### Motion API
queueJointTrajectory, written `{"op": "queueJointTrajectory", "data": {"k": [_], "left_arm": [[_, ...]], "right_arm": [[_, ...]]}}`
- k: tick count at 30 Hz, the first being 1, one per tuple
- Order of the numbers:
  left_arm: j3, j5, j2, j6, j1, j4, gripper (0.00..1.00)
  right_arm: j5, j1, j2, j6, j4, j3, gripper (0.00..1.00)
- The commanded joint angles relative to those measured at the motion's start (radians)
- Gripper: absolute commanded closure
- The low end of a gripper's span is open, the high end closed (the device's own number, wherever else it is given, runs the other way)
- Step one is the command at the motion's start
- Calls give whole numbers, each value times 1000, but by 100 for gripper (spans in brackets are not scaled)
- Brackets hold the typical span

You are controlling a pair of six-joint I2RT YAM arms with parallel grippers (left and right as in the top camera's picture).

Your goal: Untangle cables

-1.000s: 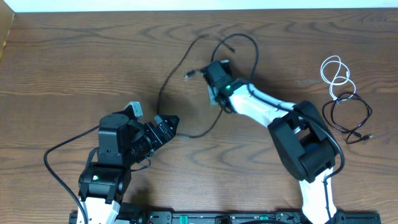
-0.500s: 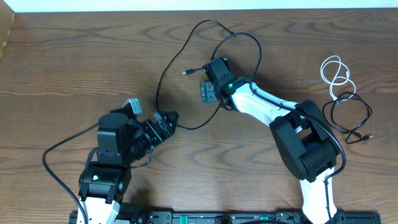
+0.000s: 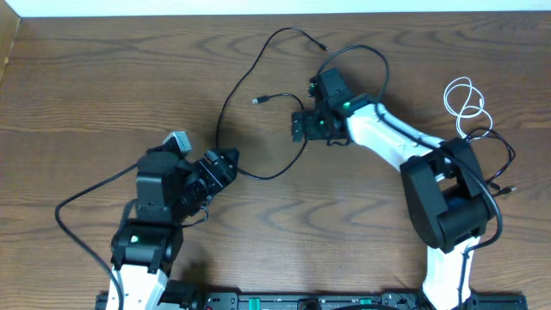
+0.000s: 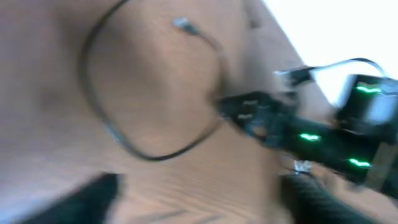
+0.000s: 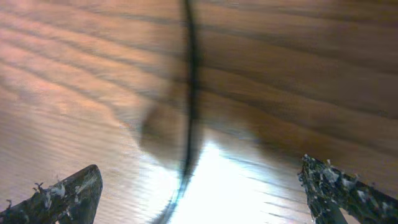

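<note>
My right end effector (image 3: 308, 126) is spread wide and holds nothing. In its wrist view the two fingers (image 5: 68, 194) sit at the lower corners, and a long thin black cable (image 3: 263, 177) runs blurred across the wood between them; I cannot see it touching either one. From overhead that cable sweeps in one big open loop over the middle of the brown wooden bench (image 3: 103, 86), reaching up near the far edge. One small plug end (image 3: 258, 101) lies inside the loop, just left of the right end effector.

My left end effector (image 3: 227, 160) is also open and empty, just beside the low bend of the loop. Its own camera is too smeared to show more.

Well apart, near the right edge, a short white cable (image 3: 463, 99) lies in small loops, and a second black cable (image 3: 491, 159) is coiled on the side toward the near edge. The two seem to meet, though I cannot tell whether they cross.
</note>
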State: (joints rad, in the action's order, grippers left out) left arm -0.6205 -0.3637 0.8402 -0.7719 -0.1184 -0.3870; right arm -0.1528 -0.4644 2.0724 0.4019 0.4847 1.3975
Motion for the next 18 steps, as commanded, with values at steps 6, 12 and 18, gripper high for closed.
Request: {"op": "queueJointTrajectory", "data": {"k": [6, 12, 18], "left_arm": [[-14, 253, 244, 26, 4, 0, 46], [-14, 248, 462, -25, 3, 151, 51], [-14, 248, 637, -37, 3, 240, 45]], "right_arm": [[-18, 17, -23, 5, 5, -42, 1], [-6, -6, -23, 5, -30, -66, 1], [8, -29, -23, 6, -40, -66, 1]]}}
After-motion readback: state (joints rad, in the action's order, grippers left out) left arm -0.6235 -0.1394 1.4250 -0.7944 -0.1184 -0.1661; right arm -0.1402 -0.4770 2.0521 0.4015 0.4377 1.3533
